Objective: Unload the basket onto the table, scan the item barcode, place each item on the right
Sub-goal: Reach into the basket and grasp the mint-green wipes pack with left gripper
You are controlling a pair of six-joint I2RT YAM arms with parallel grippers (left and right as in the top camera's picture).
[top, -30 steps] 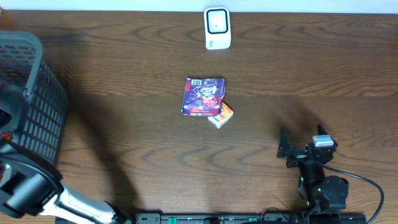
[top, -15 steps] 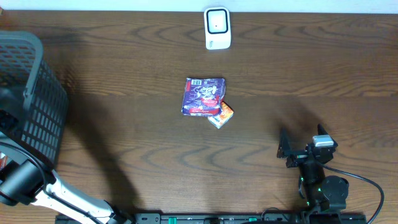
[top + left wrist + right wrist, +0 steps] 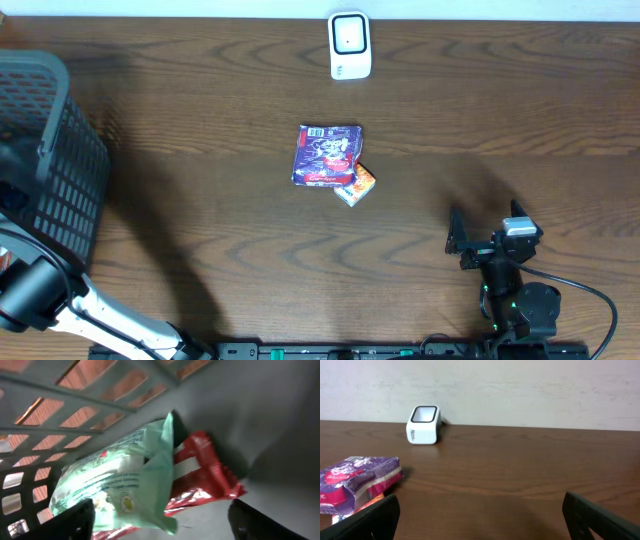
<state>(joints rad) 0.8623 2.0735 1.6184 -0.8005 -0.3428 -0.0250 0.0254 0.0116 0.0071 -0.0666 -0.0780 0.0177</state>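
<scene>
Right gripper point(image 3: 480, 510): sits low at the near right edge of the wooden table point(image 3: 200, 110), points toward the far side, stands spread to its widest, holds nothing.

Left arm point(image 3: 45, 300): reaches from the near left corner into the dark plastic basket point(image 3: 60, 170) at the left edge.

Left gripper point(image 3: 162, 515): hangs inside that basket, fingers wide apart at either side of the wrist view, grips nothing. Looks down on a pale green packet point(image 3: 115, 495) lying across a red packet point(image 3: 205, 475) on the basket floor, up against the lattice wall. Cannot tell whether either finger touches the green packet.

Mid-table, well apart from both grippers: a purple packet point(image 3: 325, 152), lying flat, with a small orange packet point(image 3: 357, 185) touching its near right corner and partly tucked beneath it.

Far edge, roughly in line with the purple packet: a white barcode scanner point(image 3: 349, 45), upright, dark window on top, standing clear of both packets near the pale wall.
</scene>
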